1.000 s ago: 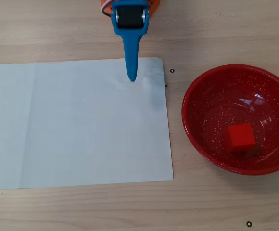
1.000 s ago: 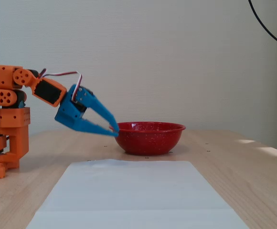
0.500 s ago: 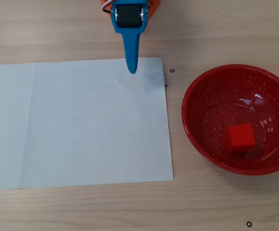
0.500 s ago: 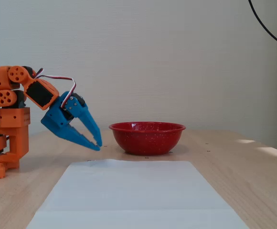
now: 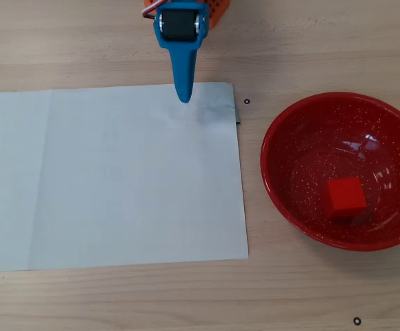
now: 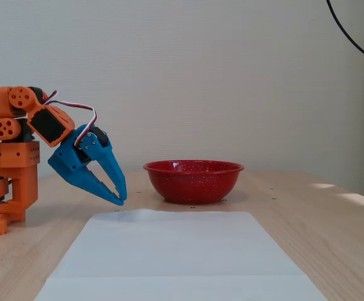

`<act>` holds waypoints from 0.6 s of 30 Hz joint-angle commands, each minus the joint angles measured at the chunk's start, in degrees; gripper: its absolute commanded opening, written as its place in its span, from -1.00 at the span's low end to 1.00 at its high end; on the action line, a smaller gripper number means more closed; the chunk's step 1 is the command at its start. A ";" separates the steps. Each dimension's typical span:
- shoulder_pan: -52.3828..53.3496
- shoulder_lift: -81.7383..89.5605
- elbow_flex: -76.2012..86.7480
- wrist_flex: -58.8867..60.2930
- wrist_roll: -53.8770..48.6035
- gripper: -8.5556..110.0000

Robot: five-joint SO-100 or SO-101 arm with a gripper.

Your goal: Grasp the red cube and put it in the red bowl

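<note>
A light wooden table (image 5: 310, 41) is seen, with a white paper sheet (image 5: 110, 179) lying just beside the red bowl (image 5: 290, 131). The red cube (image 5: 345, 198) is found inside the red bowl, on its bottom. The blue gripper (image 6: 120, 199) is held well apart from the bowl, over the sheet's far edge, with its jaws a little apart and nothing between them. The job looks done. Only a pull back to rest seems needed.
</note>
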 commanded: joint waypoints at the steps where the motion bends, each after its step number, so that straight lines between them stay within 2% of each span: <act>1: -1.05 1.32 0.44 0.26 -1.23 -0.85; 18: -2.55 1.32 0.44 0.35 -3.08 -0.85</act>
